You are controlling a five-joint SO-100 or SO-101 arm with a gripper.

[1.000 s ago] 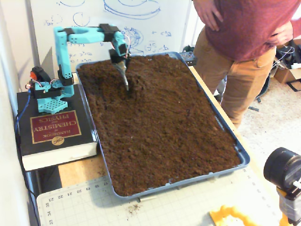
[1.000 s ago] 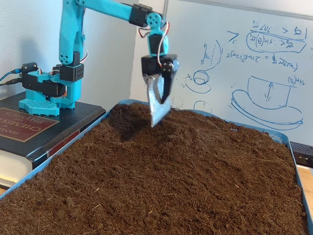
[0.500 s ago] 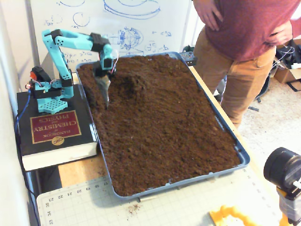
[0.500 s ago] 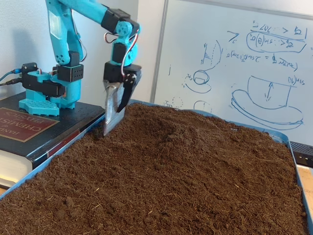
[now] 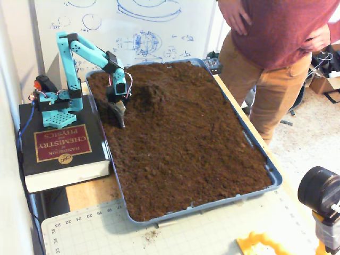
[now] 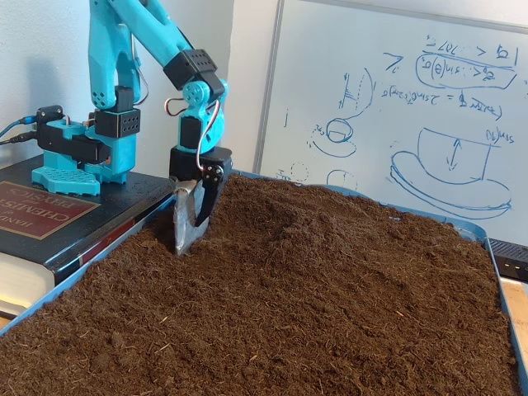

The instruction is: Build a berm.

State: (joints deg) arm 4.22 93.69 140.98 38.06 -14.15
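In a fixed view from above, the turquoise arm's tool (image 5: 120, 118) digs its tip into soil at the blue tray's (image 5: 268, 167) left edge, the berm (image 5: 151, 95) just right of it. In a fixed view from low down, the tool (image 6: 189, 239) stands with its tip buried, its metal blade and dark finger slightly spread, and the berm (image 6: 280, 216) rises just right of it.

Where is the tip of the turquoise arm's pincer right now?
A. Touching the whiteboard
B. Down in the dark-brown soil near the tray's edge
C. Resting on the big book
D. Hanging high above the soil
B: in both fixed views the pincer pokes into the loose dark-brown soil beside the blue tray's rim.
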